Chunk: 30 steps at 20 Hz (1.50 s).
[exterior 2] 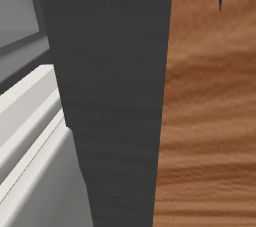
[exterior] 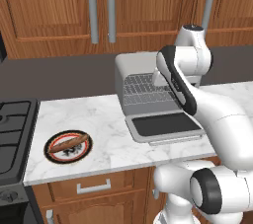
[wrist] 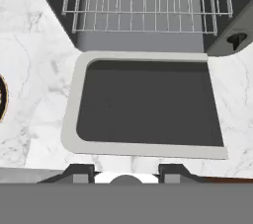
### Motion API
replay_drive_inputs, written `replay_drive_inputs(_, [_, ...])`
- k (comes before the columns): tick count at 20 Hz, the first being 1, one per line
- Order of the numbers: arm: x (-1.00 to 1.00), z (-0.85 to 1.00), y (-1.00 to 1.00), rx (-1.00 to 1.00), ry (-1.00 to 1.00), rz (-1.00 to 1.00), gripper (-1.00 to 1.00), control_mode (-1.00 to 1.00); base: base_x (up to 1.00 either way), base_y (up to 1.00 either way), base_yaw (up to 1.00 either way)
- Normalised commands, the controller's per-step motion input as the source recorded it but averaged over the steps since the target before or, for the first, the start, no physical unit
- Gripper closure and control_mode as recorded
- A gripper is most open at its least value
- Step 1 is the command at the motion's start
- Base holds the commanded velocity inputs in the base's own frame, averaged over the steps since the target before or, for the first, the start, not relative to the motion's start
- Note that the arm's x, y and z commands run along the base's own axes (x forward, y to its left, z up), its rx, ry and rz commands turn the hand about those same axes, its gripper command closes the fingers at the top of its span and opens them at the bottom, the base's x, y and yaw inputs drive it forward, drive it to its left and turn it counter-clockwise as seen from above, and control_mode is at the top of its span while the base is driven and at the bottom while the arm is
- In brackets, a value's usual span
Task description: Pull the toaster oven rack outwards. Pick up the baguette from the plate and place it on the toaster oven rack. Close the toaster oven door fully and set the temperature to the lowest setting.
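The toaster oven [exterior: 129, 70] stands at the back of the marble counter, with its door [exterior: 165, 125] folded down flat, dark glass up. The wire rack [exterior: 146, 91] sits inside the cavity. In the hand view I look down on the door [wrist: 148, 102] and the rack [wrist: 146, 3] from above, and my gripper [wrist: 126, 171] hovers over the door's outer edge, open, with nothing between its fingertips [wrist: 79, 171]. The baguette [exterior: 69, 143] lies on the plate [exterior: 51, 152] at the counter's front left, well to the left of the arm.
A black stove [exterior: 15, 129] borders the counter [exterior: 99, 114] on the left. Wooden wall cabinets with long handles [exterior: 110, 8] hang above. An oven knob [wrist: 236, 38] sits right of the cavity. A dark panel [exterior 2: 115, 96] and wood [exterior 2: 210, 121] stand close in the right base view.
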Motion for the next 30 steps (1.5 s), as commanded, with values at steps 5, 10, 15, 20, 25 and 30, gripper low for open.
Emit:
replay_drive_inputs(5, [-0.04, -0.01, 0.0, 0.0, -0.04, -0.01, -1.0, -1.0, 0.0, 0.0, 0.0])
replay_drive_inputs(10, [-0.18, -0.05, -0.03, 0.03, -0.14, -0.14, -1.0, -1.0, 0.0, 0.0, 0.0])
replay_drive_inputs(15, [-0.01, -0.12, -0.3, 0.34, -0.24, -0.25, -1.0, -1.0, 0.0, 0.0, 0.0])
replay_drive_inputs(20, [0.0, 0.0, -0.28, 0.47, -0.19, -0.24, -1.0, -1.0, 0.0, 0.0, 0.0])
replay_drive_inputs(25, [0.01, -0.01, 0.0, 0.27, -0.18, -0.11, -1.0, -1.0, 0.0, 0.0, 0.0])
replay_drive_inputs(30, [0.06, -0.19, 0.04, 0.21, -0.19, -0.09, -1.0, -1.0, 0.0, 0.0, 0.0])
